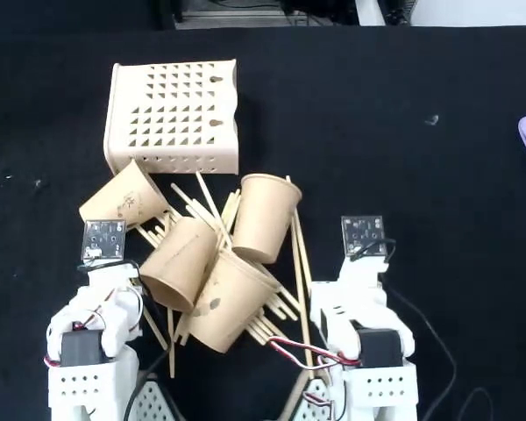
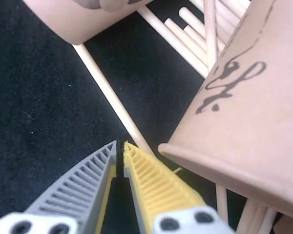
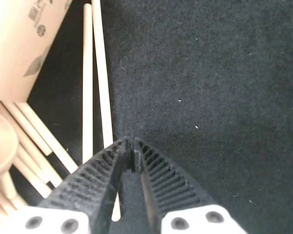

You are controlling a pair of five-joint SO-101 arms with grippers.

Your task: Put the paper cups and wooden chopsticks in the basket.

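- Four paper cups (image 1: 180, 263) lie tipped on their sides in a loose heap close to the near edge of the tabletop (image 1: 403, 175), between the two arms. None is in the basket (image 1: 174, 114).
- We judge the cups light and thin-walled, so easy to crush. A gentle pinch across the rolled rim should hold better than one on the smooth, tapered wall.
- Wooden chopsticks (image 3: 103, 83) are strewn under and around the cups, crossing one another. They are slim, stiff, pale sticks that will likely roll, so we would take one near its middle where it lies free.
- The basket, cream plastic with perforated walls, lies tipped over toward the far-left corner, just beside the farthest cup.
- Our left end effector (image 2: 121, 146) is pressed together on nothing, low beside a chopstick and a cup's rim.
- Our right end effector (image 3: 132, 144) is likewise closed and empty, its tips just beside two chopsticks.
- The tabletop wears a matte black, felt-like cloth.
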